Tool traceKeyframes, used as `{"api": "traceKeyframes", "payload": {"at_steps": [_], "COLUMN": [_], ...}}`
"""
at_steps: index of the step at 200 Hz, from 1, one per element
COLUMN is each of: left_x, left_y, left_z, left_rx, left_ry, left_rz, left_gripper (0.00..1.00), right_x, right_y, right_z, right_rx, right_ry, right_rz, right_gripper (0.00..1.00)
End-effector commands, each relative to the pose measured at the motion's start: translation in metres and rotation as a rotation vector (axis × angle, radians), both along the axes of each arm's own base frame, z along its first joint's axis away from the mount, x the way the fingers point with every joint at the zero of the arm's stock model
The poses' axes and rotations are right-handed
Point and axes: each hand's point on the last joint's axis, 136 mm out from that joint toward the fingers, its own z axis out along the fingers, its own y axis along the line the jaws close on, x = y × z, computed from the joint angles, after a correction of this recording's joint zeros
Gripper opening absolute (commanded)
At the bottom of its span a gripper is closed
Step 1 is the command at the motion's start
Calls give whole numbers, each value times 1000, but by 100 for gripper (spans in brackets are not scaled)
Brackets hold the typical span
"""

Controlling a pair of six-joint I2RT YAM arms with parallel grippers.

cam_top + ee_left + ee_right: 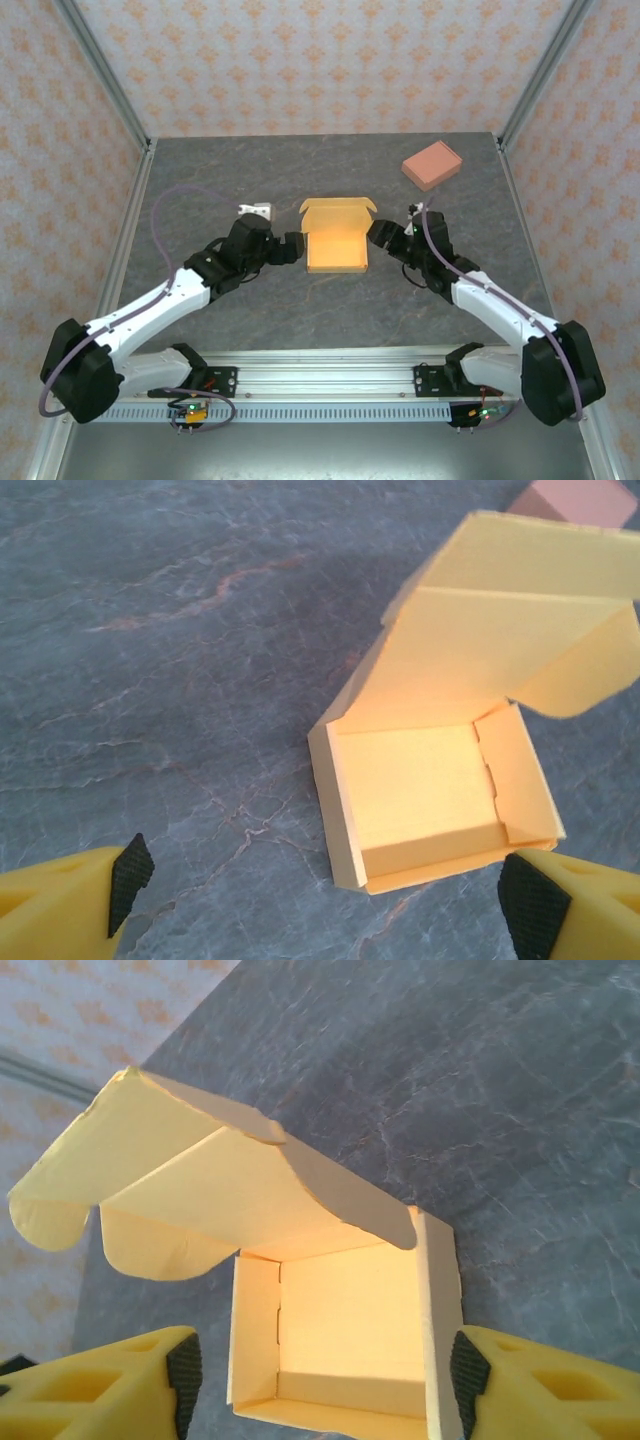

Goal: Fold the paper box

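Note:
The yellow paper box (335, 250) sits mid-table with its tray walls up and its lid (338, 212) standing at the far side, side flaps hanging loose. My left gripper (295, 247) is just left of the box and open. In the left wrist view the box (420, 790) lies ahead between the wide-spread left gripper (330, 885) fingers, whose right pad (530, 895) is near the box's near corner. My right gripper (380, 235) is at the box's right side, open. In the right wrist view the right gripper (327, 1378) straddles the tray (350, 1320) without clamping it.
A closed pink box (432, 165) rests at the back right of the grey stone-patterned table (220, 190); its corner, the pink box (580, 498), shows behind the lid. Metal frame posts and patterned walls bound the table.

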Motion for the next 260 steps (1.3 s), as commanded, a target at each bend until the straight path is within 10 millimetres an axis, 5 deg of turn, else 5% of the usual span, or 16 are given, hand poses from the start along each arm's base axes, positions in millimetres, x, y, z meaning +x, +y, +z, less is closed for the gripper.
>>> {"api": "traceKeyframes", "payload": {"at_steps": [1,39,79,105,162,203,260], "left_x": [13,36,59,71,89,87,69], "left_y": [-13,-20,-22,-26,-44,-60,-52], "left_z": [-1,-10,-6,-10,-23,-32,-68], "left_rx": [79,147,181,210,195,78,-27], "left_ry": [-32,-43,-99,-100,-56,7,98], "left_rz": [-102,-97,-61,-52,-62,-57,64], "left_gripper": [91,80,80,76,34,13,11], "right_x": [7,27,41,49,52,52,33], "right_y": [15,16,21,25,36,38,38], "right_z": [-7,-2,6,5,-7,-16,-41], "right_rx": [-140,-213,-239,-235,-172,-153,-169], "right_ry": [-75,-125,-151,-136,-83,-51,-20], "right_rz": [182,191,205,204,219,201,172], "right_gripper": [61,58,60,53,28,22,17]}}
